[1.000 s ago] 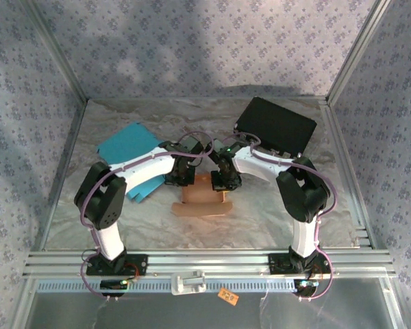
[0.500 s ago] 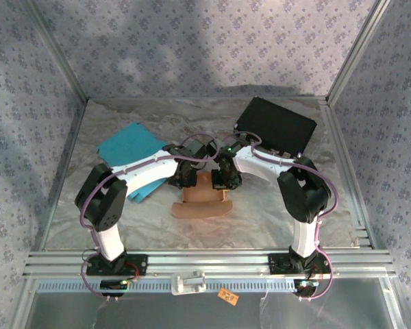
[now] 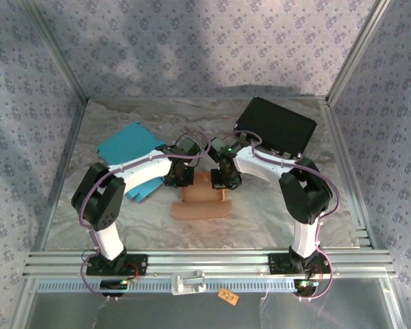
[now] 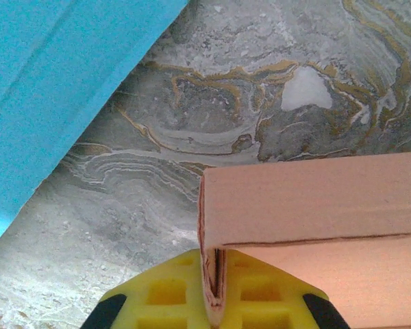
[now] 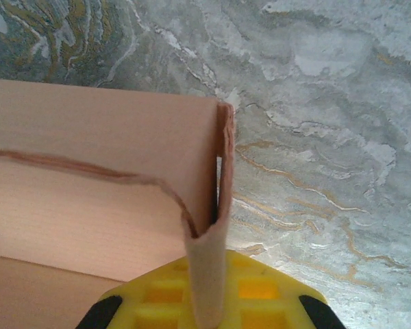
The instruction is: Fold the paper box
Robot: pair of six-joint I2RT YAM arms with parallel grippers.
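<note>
Paper box [image 3: 202, 199], tan cardboard and partly folded, lies on the marbled table [image 3: 274, 212] near the middle, just beyond the two arm bases and between the arms. At the near edge an aluminium rail [image 3: 192, 260] carries both bases. The left arm [image 3: 133, 175] rises from its base, bends at a dark elbow and reaches inward and to the right. The right arm [image 3: 274, 164] mirrors it, reaching inward and to the left, so both wrists meet over the far edge of the box. The left gripper [image 3: 180, 179] points down at the box's far left corner. In the left wrist view its yellow pads [image 4: 168, 295] are clenched on the thin upright edge of a cardboard wall [image 4: 315, 199], and the gripper [image 4: 214, 301] pinches it at the corner. The right gripper [image 3: 222, 181] stands at the far right corner. In the right wrist view it [image 5: 209, 301] is clamped on a doubled-over cardboard flap [image 5: 205, 274] that stands up beside the box wall [image 5: 96, 151]. Beyond the left wrist a teal sheet [image 3: 127, 147] lies flat on the table, apart from the box; its edge [image 4: 48, 89] shows in the left wrist view. Farther right, a black flat case [image 3: 276, 125] sits near the back corner. Patterned fabric walls [image 3: 205, 41] close the cell behind.
</note>
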